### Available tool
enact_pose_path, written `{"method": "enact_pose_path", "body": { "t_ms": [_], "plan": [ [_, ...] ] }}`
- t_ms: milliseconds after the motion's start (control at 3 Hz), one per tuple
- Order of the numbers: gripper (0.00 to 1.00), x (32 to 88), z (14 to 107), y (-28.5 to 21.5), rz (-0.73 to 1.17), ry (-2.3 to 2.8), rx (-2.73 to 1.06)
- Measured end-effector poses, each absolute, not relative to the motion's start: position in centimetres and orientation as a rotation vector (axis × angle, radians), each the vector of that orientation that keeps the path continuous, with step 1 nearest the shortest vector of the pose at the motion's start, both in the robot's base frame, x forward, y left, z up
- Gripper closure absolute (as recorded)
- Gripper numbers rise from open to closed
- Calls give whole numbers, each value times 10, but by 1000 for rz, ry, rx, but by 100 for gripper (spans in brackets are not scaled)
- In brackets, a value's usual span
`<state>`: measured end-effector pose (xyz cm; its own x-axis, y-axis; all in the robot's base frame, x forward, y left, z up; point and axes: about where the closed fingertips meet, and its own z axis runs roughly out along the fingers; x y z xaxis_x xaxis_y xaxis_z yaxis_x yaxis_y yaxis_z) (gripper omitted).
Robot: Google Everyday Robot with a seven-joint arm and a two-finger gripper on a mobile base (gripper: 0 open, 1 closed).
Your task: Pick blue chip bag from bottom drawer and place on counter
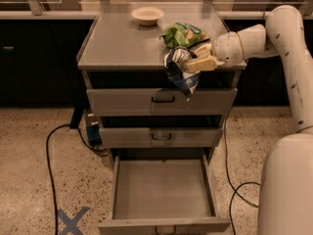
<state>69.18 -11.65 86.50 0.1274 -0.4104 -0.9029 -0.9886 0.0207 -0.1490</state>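
Note:
My gripper [191, 58] is shut on the blue chip bag [179, 71], a dark blue glossy bag with white and silver patches. It holds the bag in the air at the front right edge of the counter [122, 40], the bag's lower part hanging in front of the top drawer. The bottom drawer [161, 190] is pulled wide open below, with a bare flat grey floor. My white arm reaches in from the right.
A bright green snack bag [183, 33] lies on the counter just behind my gripper. A pale bowl [147, 15] sits at the counter's back. Two closed drawers with dark loop handles [163, 100] sit above the open one. Black cables [54, 146] run across the speckled floor.

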Motion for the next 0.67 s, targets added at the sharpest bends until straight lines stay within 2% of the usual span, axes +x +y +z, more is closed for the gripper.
{"method": "enact_pose_path", "body": {
  "t_ms": [667],
  "plan": [
    [100, 721, 924, -102, 730, 1346, -1530]
  ]
}}
